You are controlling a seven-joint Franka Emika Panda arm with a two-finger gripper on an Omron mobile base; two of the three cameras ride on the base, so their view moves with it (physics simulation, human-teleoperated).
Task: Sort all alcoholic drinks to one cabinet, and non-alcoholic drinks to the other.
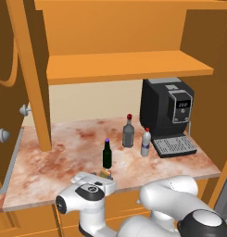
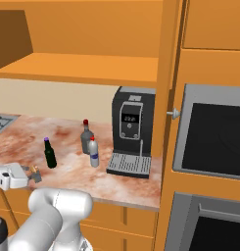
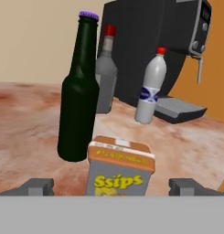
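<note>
- My claw (image 3: 111, 187) sits at the bottom of the hand view, spread wide, gripping nothing.
- The juice carton (image 3: 120, 169) stands between my fingertips (image 3: 38, 186), low centre, untouched.
- The beer bottle (image 3: 79, 91) rises just behind it, left of centre.
- The grey bottle (image 1: 128, 132) and white plastic bottle (image 1: 146, 142) stand by the coffee machine (image 1: 168, 115), right of centre.
- I judge the carton pickup is in hand: next, ease forward and close without nudging the beer bottle.

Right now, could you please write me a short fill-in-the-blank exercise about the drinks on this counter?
1. The beer bottle has a ____ cap.
2. The gripper is ____, with the juice carton between its fingertips.
3. The white plastic bottle stands beside the ____ machine.

Missing words: purple; open; coffee
</note>
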